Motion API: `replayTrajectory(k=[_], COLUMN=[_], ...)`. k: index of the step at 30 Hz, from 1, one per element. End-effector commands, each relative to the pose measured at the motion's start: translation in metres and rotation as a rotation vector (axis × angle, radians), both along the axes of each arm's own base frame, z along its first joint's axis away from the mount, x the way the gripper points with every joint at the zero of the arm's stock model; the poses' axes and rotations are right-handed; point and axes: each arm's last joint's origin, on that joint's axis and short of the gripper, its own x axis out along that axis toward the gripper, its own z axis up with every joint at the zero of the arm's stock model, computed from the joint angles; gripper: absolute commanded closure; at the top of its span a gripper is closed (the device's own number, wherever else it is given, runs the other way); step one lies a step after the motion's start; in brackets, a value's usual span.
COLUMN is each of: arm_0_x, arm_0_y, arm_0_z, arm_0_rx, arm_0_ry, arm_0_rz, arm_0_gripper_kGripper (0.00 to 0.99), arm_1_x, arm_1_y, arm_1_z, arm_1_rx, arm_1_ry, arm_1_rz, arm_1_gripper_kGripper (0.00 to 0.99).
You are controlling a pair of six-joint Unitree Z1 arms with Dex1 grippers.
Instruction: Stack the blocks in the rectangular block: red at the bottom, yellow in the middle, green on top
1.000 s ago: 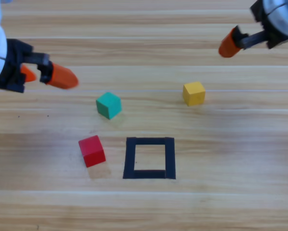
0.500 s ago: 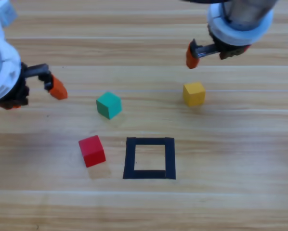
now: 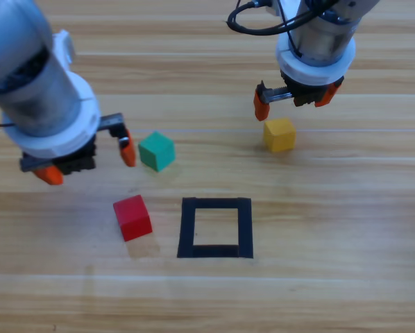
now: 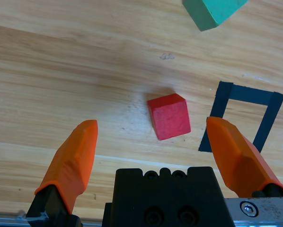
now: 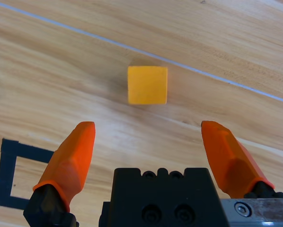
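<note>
Pale wood surface (image 3: pixel 346 291) carries our red cube (image 3: pixel 132 218) at lower left beside the tape square (image 3: pixel 215 227), light, rigid and matte, best pinched on opposite flat sides by the left gripper (image 3: pixel 89 161), jaws apart above it.

Even, bright diffuse light. Worktop (image 3: pixel 332 291) shows mild sheen, no hard glare. Soft short shadows under red (image 3: pixel 132 217) and yellow (image 3: pixel 280 134). High view slightly soft; left arm (image 3: pixel 41 90) blurred. Wrist views sharp on the cubes.
</note>
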Motion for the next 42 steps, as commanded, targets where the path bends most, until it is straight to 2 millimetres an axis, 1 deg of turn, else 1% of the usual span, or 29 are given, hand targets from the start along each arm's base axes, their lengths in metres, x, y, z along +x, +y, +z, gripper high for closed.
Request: replayTrajectory(k=[1,7,13,15,19,23,27,29,30,31,32,35,36,37,38,39,40,41,42], arm_0_x=[0.002,0.006,0.009,0.008,0.009,0.01,0.011,0.012,0.014,0.015,0.016,0.02,0.022,0.022,0.023,0.024,0.025,0.025,0.025], arm_0_y=[-0.028,-0.034,-0.039,-0.041,-0.045,-0.049,-0.053,-0.055,-0.057,-0.059,-0.06,-0.064,-0.065,-0.066,-0.067,-0.067,-0.067,-0.068,-0.068], arm_0_z=[-0.026,-0.042,-0.056,-0.061,-0.068,-0.074,-0.08,-0.084,-0.085,-0.088,-0.09,-0.097,-0.099,-0.101,-0.103,-0.105,-0.106,-0.107,-0.108], arm_0_rx=[0.045,0.046,0.05,0.054,0.057,0.058,0.06,0.062,0.061,0.064,0.065,0.071,0.071,0.072,0.074,0.073,0.068,0.061,0.055], arm_0_ry=[0.075,0.121,0.163,0.174,0.184,0.188,0.191,0.192,0.192,0.195,0.196,0.204,0.205,0.209,0.211,0.213,0.214,0.217,0.221], arm_0_rz=[-0.012,0.017,0.039,0.042,0.048,0.06,0.072,0.083,0.086,0.094,0.097,0.102,0.103,0.105,0.108,0.112,0.113,0.112,0.111], arm_0_gripper_kGripper=[0.014,0.016,0.021,0.027,0.028,0.028,0.028,0.028,0.028,0.028,0.028,0.028,0.028,0.03,0.031,0.031,0.033,0.033,0.039], arm_1_x=[0.032,0.039,0.043,0.045,0.05,0.054,0.062,0.064,0.065,0.068,0.07,0.074,0.075,0.074,0.074,0.074,0.073,0.073,0.072], arm_1_y=[-0.013,-0.007,-0.003,-0.002,-0.002,-0.004,-0.007,-0.008,-0.008,-0.009,-0.01,-0.013,-0.014,-0.014,-0.015,-0.015,-0.015,-0.016,-0.016], arm_1_z=[-0.054,-0.072,-0.083,-0.09,-0.098,-0.104,-0.116,-0.121,-0.122,-0.125,-0.127,-0.131,-0.131,-0.131,-0.129,-0.127,-0.122,-0.119,-0.114], arm_1_rx=[-0.047,-0.047,-0.034,-0.037,-0.042,-0.031,-0.018,-0.025,-0.026,-0.028,-0.022,-0.029,-0.03,-0.033,-0.036,-0.036,-0.03,-0.026,-0.02], arm_1_ry=[0.091,0.117,0.136,0.144,0.156,0.17,0.194,0.202,0.205,0.21,0.213,0.227,0.228,0.231,0.231,0.231,0.227,0.226,0.221], arm_1_rz=[-0.069,-0.062,-0.057,-0.056,-0.064,-0.069,-0.078,-0.083,-0.085,-0.09,-0.091,-0.099,-0.102,-0.105,-0.107,-0.11,-0.111,-0.11,-0.109], arm_1_gripper_kGripper=[0.002,0.005,0.016,0.034,0.044,0.071,0.18,0.183,0.22,0.312,0.372,0.393,0.433,0.439,0.488,0.585,0.705,0.889,0.99])
